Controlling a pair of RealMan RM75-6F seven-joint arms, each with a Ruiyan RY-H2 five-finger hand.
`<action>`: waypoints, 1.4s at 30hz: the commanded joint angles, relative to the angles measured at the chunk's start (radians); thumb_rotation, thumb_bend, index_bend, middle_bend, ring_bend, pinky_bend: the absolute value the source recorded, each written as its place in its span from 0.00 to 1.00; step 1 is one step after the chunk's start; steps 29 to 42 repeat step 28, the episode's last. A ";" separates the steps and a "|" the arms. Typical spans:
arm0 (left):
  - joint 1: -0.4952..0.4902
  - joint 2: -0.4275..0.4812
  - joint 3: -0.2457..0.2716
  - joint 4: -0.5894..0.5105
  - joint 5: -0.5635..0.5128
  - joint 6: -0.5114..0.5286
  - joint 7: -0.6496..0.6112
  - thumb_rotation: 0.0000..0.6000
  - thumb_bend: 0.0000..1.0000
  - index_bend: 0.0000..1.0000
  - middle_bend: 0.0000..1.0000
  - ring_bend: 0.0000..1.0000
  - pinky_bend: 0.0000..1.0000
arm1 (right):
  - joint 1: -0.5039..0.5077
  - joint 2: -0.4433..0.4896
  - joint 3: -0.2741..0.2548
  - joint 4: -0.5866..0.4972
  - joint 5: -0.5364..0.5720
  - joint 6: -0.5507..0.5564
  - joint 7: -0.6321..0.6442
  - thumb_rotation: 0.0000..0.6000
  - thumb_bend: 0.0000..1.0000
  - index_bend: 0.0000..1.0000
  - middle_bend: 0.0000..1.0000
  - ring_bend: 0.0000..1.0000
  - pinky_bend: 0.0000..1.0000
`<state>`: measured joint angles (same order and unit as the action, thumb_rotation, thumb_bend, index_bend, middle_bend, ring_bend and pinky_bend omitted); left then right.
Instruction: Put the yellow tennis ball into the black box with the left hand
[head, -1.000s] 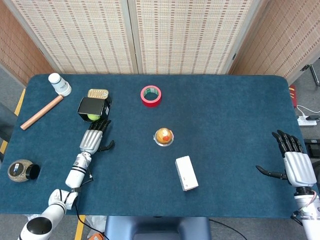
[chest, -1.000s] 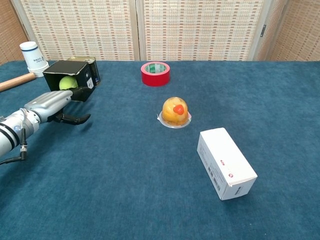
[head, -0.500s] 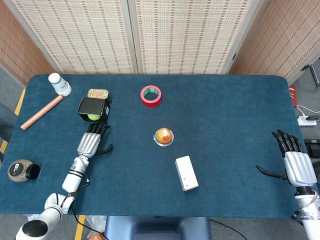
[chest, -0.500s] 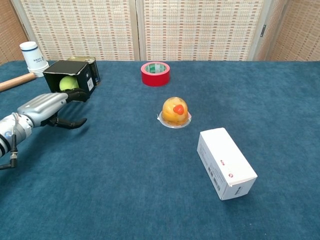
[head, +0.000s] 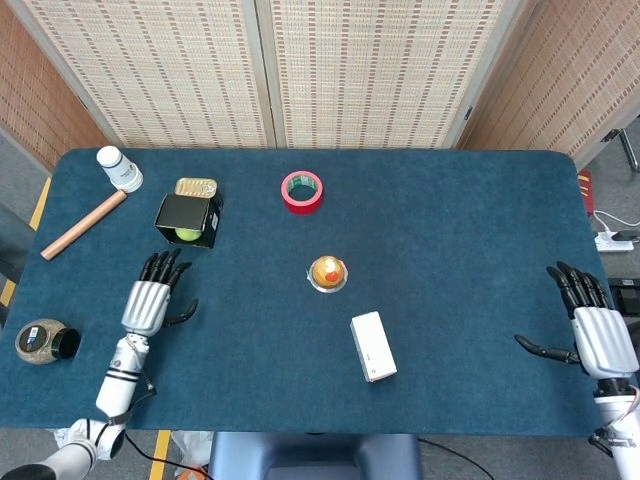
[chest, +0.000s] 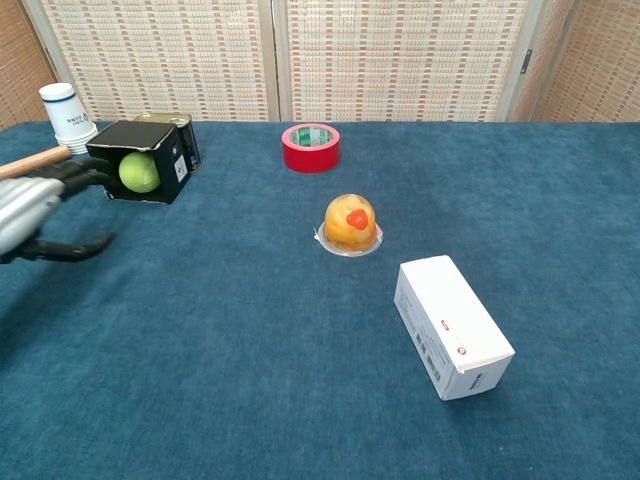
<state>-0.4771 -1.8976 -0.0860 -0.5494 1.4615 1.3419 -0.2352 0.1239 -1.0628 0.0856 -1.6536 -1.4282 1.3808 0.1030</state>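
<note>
Left hand (head: 147, 303) has pulled back from the black box (head: 186, 218) and hovers empty, fingers spread, over the table (head: 450, 250). Yellow tennis ball (chest: 139, 172) sits inside the box, so I judge my job done.

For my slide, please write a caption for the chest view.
Yellow tennis ball sits inside the black box; empty left hand beside it.
</note>
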 joint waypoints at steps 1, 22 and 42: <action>0.203 0.222 0.024 -0.326 0.019 0.292 0.182 0.43 0.34 0.29 0.12 0.06 0.22 | -0.004 0.004 -0.007 -0.002 -0.016 0.009 0.008 0.84 0.00 0.07 0.00 0.00 0.00; 0.414 0.430 0.054 -0.363 0.034 0.410 -0.130 1.00 0.55 0.83 0.85 0.79 0.88 | -0.020 0.002 -0.038 -0.008 -0.073 0.033 0.005 0.84 0.00 0.07 0.00 0.00 0.00; 0.409 0.415 0.045 -0.334 0.032 0.369 -0.171 1.00 0.55 0.81 0.83 0.78 0.87 | -0.009 -0.009 -0.030 -0.014 -0.047 0.011 -0.033 0.84 0.00 0.07 0.00 0.00 0.00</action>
